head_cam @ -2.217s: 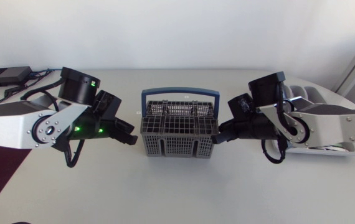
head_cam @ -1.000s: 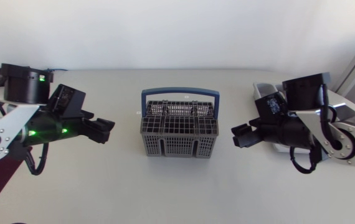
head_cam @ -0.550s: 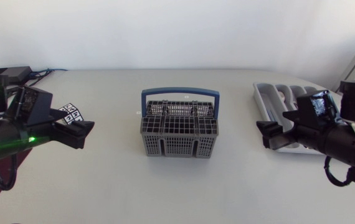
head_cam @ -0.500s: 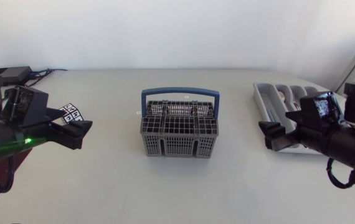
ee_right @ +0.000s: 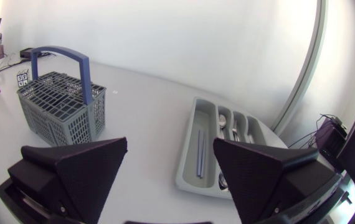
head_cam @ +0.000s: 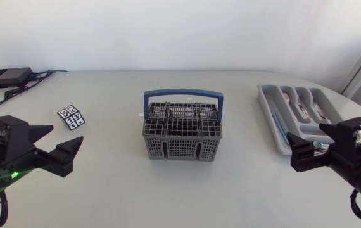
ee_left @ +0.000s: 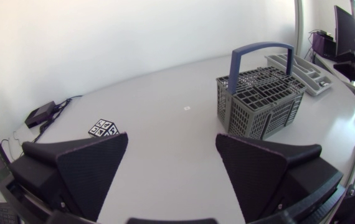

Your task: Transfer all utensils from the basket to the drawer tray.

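Grey basket (head_cam: 182, 130) sat mid-table, utensils (ee_right: 199, 152) lay in the tray (head_cam: 266, 104) to its right, and the left gripper (head_cam: 63, 136) and right gripper (head_cam: 310, 140) hung spread and empty, so a piece hidden under the basket's grid could have gone unnoticed.

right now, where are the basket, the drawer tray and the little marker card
basket (head_cam: 182, 123): head view, on its top grid
drawer tray (head_cam: 270, 117): head view, on the side wall nearest the basket
marker card (head_cam: 71, 117): head view, on the middle of the card
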You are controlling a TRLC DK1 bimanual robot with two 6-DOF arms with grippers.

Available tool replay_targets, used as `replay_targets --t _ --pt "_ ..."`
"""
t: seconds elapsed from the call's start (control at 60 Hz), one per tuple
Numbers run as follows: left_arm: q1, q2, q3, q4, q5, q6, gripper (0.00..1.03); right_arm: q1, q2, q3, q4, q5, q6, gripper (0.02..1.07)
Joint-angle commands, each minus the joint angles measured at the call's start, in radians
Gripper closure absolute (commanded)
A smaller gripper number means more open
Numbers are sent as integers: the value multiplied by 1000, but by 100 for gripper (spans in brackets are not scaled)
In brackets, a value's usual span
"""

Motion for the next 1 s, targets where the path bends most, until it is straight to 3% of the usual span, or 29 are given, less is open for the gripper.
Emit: replay_targets --t 0.0,0.983 --pt "25 -53 -57 21 5 -3 5 -14 -42 -42 16 7 -12 7" --pt "96 -542 -402 200 -75 -233 5 -24 -525 -304 75 22 240 7"
